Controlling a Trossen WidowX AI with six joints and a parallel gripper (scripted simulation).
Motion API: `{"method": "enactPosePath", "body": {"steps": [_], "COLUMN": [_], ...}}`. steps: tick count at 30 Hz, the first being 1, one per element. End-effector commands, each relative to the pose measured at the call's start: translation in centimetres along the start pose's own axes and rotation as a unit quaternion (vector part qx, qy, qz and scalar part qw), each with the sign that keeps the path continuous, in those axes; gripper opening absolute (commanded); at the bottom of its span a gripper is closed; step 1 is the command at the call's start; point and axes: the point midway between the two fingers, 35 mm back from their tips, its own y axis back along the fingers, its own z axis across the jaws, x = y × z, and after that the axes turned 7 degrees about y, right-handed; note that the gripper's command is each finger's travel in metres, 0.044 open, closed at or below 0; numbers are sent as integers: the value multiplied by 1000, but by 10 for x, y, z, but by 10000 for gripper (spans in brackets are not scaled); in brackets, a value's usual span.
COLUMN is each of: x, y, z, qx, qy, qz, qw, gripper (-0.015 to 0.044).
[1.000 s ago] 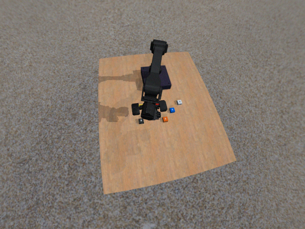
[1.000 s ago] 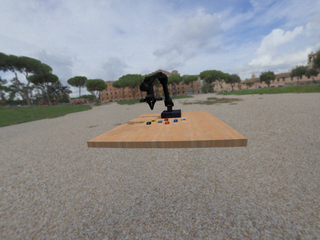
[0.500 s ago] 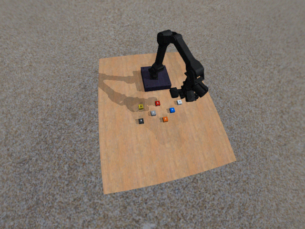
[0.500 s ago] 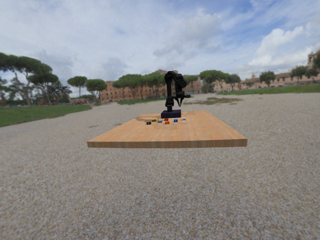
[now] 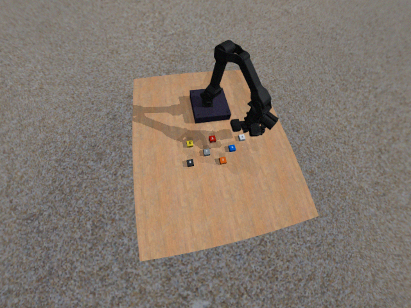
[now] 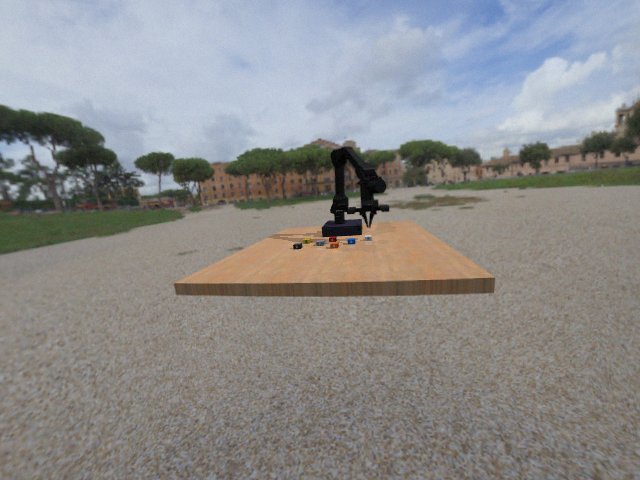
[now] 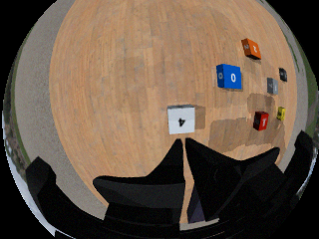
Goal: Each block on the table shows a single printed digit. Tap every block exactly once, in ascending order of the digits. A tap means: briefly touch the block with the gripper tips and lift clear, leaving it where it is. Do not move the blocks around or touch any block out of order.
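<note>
In the top view, our shut black gripper (image 5: pixel 247 128) (image 6: pixel 369 226) (image 7: pixel 182 142) is right of centre, near the small white cube block (image 5: pixel 241 136) (image 6: pixel 368 238) (image 7: pixel 181 119). In the outside view, its tips hang above the white block, right of the middle, holding nothing. In the wrist view, the white block sits mid-frame, showing a 4. We guess it is light, hard and easy to slide, so we should tap its top middle, not grab. The far-right yellow block's number is too small to read.
</note>
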Motion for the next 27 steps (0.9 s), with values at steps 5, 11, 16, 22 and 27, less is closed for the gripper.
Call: {"method": "enactPosePath", "body": {"steps": [5, 11, 16, 22, 27], "x": [1, 1, 0, 1, 1], "y": [-12, -20, -28, -38, -41], "z": [-1, -1, -1, -1, -1], "qx": [0, 0, 0, 0, 0], "qy": [-2, -2, -2, -2, -2], "qz": [-4, -4, -4, -4, -4], "qw": [1000, 1000, 1000, 1000, 1000], "gripper": [20, 20, 20, 20, 20]}}
